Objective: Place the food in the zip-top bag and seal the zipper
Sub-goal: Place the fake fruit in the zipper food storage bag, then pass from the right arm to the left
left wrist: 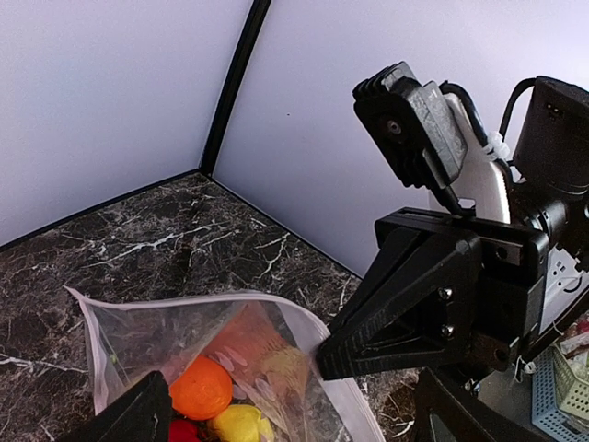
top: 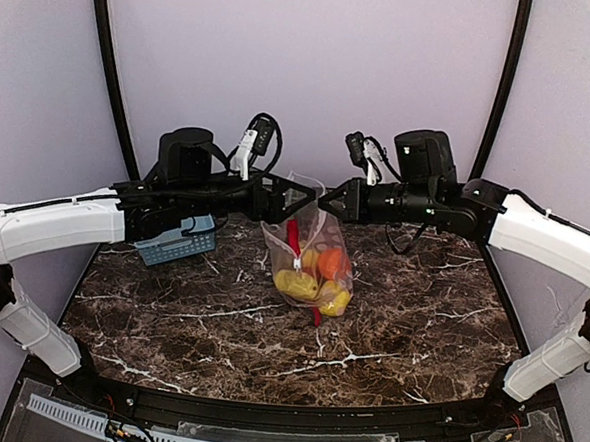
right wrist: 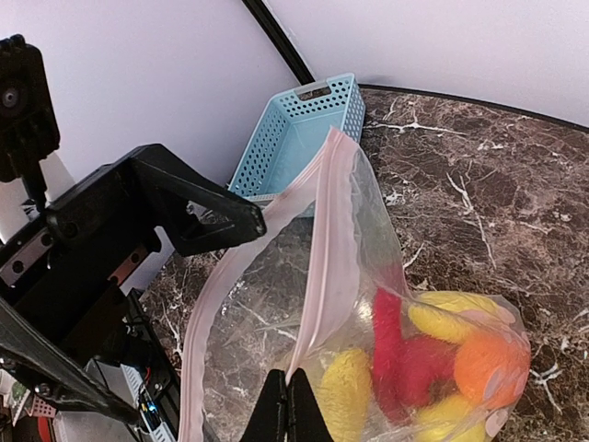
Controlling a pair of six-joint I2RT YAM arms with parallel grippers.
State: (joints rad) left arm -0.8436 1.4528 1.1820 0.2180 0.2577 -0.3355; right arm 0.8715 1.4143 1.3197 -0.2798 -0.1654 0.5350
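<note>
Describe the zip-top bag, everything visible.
Clear plastic bag printed with white ovals, pink zipper strip along a mouth that gapes open. It hangs upright from the right end effector, shut on the strip; the left end effector stands open beside it, not gripping. Yellow pieces, an orange ball and red pieces sag at its bottom. Whether it touches the table is unclear.
</note>
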